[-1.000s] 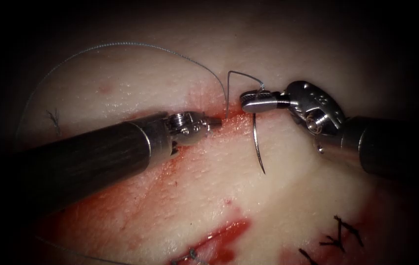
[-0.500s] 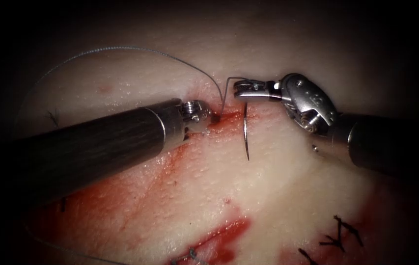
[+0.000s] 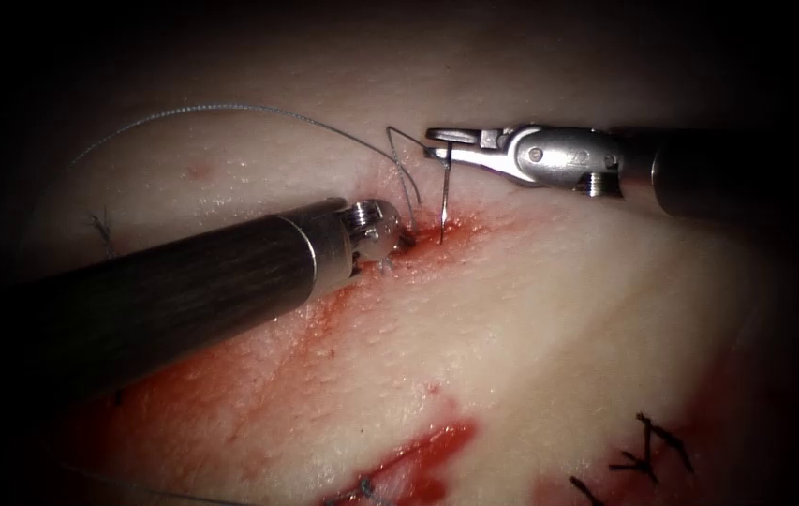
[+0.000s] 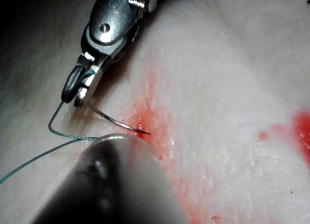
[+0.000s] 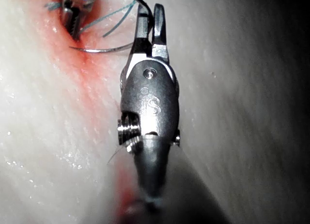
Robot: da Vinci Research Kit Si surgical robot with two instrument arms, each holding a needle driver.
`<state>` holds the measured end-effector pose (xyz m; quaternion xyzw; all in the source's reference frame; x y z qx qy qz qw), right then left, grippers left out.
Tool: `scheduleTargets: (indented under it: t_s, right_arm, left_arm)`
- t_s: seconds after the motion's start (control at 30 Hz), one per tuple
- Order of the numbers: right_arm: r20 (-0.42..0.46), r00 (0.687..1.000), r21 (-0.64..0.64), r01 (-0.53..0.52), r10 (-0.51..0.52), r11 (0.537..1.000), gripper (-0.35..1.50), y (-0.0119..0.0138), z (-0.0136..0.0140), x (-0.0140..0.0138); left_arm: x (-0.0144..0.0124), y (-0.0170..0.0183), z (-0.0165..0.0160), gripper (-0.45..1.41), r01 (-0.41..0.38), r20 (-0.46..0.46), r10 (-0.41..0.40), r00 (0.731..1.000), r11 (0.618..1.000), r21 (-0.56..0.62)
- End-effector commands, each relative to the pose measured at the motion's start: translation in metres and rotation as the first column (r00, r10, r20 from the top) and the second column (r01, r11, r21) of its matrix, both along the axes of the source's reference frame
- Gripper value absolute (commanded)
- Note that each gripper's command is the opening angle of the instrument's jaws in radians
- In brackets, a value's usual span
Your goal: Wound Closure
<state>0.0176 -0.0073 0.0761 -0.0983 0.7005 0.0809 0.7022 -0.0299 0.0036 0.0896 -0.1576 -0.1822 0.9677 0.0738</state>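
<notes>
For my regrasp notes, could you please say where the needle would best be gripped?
Grip the needle mid-curve, coming from the cut's left: the right tool holds its thread end, its tip rests at the cut's red edge, and only the bare arc between stands free of the tissue.

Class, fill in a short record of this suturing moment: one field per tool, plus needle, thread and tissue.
Right tool: jaws shut on the needle near its thread end
Left tool: tip at the cut, pressing on the tissue; grip cannot be told
Needle: point touching the tissue at the cut's red edge
Thread: arcs from the needle's end over the left side
Tissue: red fluid along the cut
</notes>
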Motion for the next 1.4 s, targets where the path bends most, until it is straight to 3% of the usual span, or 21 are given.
scheduleTargets:
  t_s: [0.03,0.13,0.57,0.8,1.07,1.3,1.4]
  right_arm:
    - [-0.003,1.0,-0.004,-0.003,0.003,1.0,-0.35,0.0007,0.0004,0.001]
    - [-0.004,1.0,-0.005,-0.006,0.006,1.0,-0.35,0.0007,0.0005,0.0012]
    - [-0.007,1.0,-0.054,0.008,-0.009,0.999,-0.35,-0.0004,0.0014,0.0031]
    - [0.0,0.999,-0.075,0.038,-0.038,0.996,-0.35,-0.0013,0.0023,0.0024]
    - [0.002,0.998,-0.067,0.066,-0.066,0.996,-0.35,-0.0014,0.002,0.0025]
    - [0.003,0.996,-0.051,0.086,-0.085,0.995,-0.35,-0.0015,0.0019,0.0024]
    - [0.003,0.996,-0.049,0.089,-0.089,0.995,-0.35,-0.0013,0.0018,0.0024]
  left_arm:
    - [-0.0006,0.0007,0.0004,0.59,0.001,0.005,-0.001,1.0,1.0,-0.003]
    - [-0.0007,0.0006,0.0003,0.83,0.006,0.008,-0.006,1.0,1.0,-0.006]
    - [-0.0007,0.0008,-0.0005,0.81,0.034,0.033,-0.034,0.999,0.999,-0.014]
    - [-0.0004,0.0011,-0.0012,0.81,0.053,0.047,-0.052,0.998,0.999,-0.011]
    - [-0.0005,0.002,-0.0058,0.69,0.168,0.093,-0.16,0.983,0.982,-0.091]
    - [-0.0013,0.0,-0.0088,0.68,0.169,0.103,-0.158,0.982,0.979,-0.111]
    - [-0.0019,-0.001,-0.0101,0.56,0.191,0.13,-0.173,0.976,0.971,-0.145]
